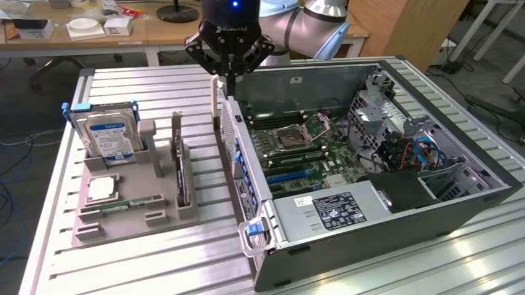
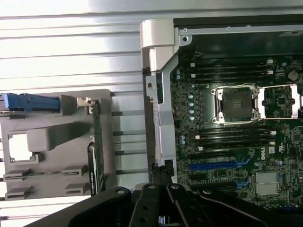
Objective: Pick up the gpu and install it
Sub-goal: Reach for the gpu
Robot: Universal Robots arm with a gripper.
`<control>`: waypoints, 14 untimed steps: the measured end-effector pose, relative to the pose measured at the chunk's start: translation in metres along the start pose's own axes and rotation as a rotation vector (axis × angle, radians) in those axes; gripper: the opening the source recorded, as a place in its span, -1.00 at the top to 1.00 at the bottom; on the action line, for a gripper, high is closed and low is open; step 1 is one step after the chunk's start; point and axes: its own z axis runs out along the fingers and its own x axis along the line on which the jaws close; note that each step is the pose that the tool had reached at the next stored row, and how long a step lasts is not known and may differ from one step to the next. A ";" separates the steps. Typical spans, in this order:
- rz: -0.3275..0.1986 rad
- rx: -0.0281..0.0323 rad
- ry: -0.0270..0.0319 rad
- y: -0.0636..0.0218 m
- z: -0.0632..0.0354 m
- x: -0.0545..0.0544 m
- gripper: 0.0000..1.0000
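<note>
End effector (image 1: 231, 85) shut tight, nothing in it as far as shows, hovering over side wall of open grey PC case (image 1: 426, 215). Thin black gpu w/ silver bracket (image 1: 179, 167) stands upright in grey plastic tray (image 1: 131, 179) on slatted metal desk (image 1: 164, 261). Pick-up & install: neither done.

Slatted table (image 1: 147, 258) bears a grey tray (image 1: 135, 184) and computer case (image 1: 394, 233).

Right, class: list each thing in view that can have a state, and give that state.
computer case: on its side, panel off, open.
end effector: shut, nothing seen in it, above the computer case's wall.
gpu: on edge in the tray, not held.
hard drive: upright in the tray.
memory stick: on edge in the tray.
processor socket: cover flipped open.
</note>
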 end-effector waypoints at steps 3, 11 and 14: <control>0.000 0.0001 0.0004 -0.0004 -0.0001 0.003 0.80; 0.000 0.0001 0.0007 -0.0019 -0.0002 0.015 0.80; 0.000 0.0001 0.0008 -0.0025 -0.0003 0.019 0.80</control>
